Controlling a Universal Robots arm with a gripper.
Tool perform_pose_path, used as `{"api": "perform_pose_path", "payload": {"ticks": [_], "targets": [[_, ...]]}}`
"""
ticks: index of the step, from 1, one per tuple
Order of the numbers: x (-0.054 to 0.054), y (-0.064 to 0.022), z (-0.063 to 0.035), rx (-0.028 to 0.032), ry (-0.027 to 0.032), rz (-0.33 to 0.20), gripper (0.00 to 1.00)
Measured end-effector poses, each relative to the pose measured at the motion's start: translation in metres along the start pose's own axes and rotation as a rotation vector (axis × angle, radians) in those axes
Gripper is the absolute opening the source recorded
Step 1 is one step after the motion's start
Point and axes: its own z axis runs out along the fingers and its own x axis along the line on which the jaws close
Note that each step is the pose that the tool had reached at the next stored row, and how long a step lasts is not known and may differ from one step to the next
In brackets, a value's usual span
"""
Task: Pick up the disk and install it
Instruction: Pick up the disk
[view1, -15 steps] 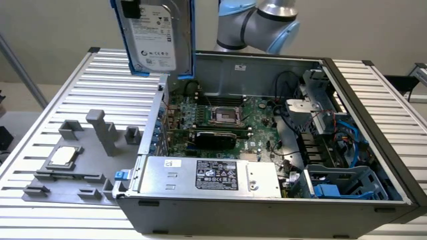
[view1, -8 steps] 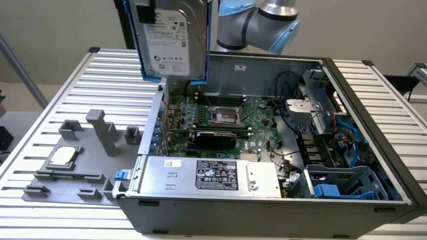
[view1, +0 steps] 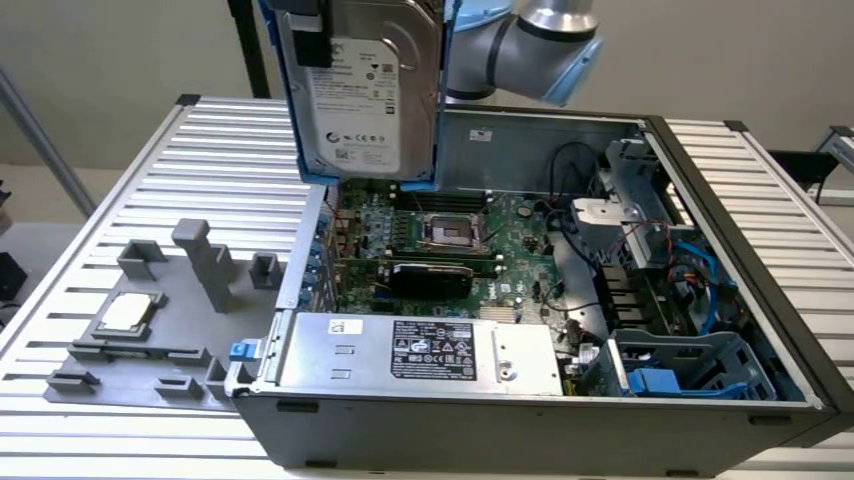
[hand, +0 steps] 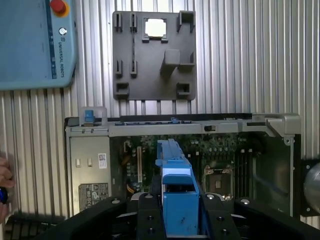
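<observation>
A: Where is the disk (view1: 363, 90)?
B: In the air, upright, over the open computer case (view1: 534, 435), above the circuit board (view1: 400, 215).
A: And the gripper (hand: 178, 212)?
B: Clamped on the disk, its fingers (hand: 148, 217) against either side.

The disk (view1: 360, 90) hangs upright over the case (view1: 534, 425); fixture plate (view1: 134, 372) lies beside it on the table (view1: 240, 140)

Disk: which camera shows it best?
The exterior view. There the disk hangs upright above the open computer, its whole labelled face turned to the camera. The wrist view sees it edge-on, blue, held in the gripper.
</observation>
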Motion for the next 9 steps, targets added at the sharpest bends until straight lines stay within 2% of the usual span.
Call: {"api": "perform_pose_path", "payload": {"ticks": [9], "targets": [[0.016, -0.0353, 0.003, 0.0001, -0.0001, 0.0, 0.33]]}}
